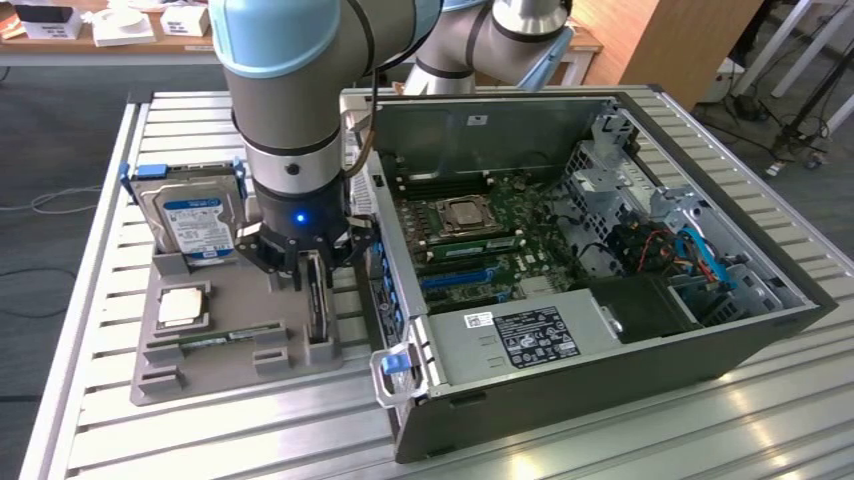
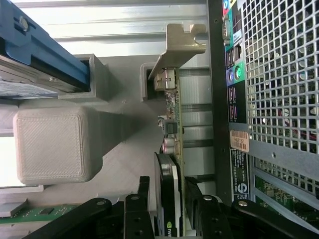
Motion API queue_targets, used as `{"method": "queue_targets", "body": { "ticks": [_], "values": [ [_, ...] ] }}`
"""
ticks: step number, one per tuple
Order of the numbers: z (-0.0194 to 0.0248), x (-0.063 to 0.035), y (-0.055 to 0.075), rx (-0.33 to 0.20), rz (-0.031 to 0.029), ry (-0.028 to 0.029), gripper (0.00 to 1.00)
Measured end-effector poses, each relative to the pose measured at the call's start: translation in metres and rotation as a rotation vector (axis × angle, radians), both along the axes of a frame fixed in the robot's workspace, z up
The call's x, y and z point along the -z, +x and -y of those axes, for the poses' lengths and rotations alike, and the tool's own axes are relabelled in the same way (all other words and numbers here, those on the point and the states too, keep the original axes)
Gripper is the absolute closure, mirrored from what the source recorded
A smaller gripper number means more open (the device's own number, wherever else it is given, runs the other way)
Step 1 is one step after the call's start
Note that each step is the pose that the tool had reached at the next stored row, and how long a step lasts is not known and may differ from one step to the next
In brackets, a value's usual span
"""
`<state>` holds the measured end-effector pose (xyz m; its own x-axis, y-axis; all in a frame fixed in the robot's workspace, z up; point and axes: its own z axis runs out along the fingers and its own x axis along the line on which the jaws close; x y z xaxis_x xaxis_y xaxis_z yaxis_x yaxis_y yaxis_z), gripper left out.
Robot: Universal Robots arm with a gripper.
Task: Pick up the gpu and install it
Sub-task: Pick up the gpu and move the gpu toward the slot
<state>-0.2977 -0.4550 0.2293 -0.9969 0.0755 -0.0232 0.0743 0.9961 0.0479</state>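
Wrist view has the gripper straddling the gpu, which stands on edge in a slot of the grey holder, presumably so it can be taken from above. I cannot tell whether the gripper has clamped it. Just beside the gripper sits one open computer case. On its other side the holder carries one hard drive, one memory stick and one chip.

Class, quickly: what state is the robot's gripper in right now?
Gripper: down over the gpu standing in its grey holder; open or shut cannot be told.
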Motion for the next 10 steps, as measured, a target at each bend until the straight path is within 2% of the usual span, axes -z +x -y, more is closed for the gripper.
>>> {"method": "queue_targets", "body": {
  "ticks": [10],
  "values": [
    [-0.0002,0.0002,0.0,0.0,-0.0001,0.0,0.58]
  ]
}}
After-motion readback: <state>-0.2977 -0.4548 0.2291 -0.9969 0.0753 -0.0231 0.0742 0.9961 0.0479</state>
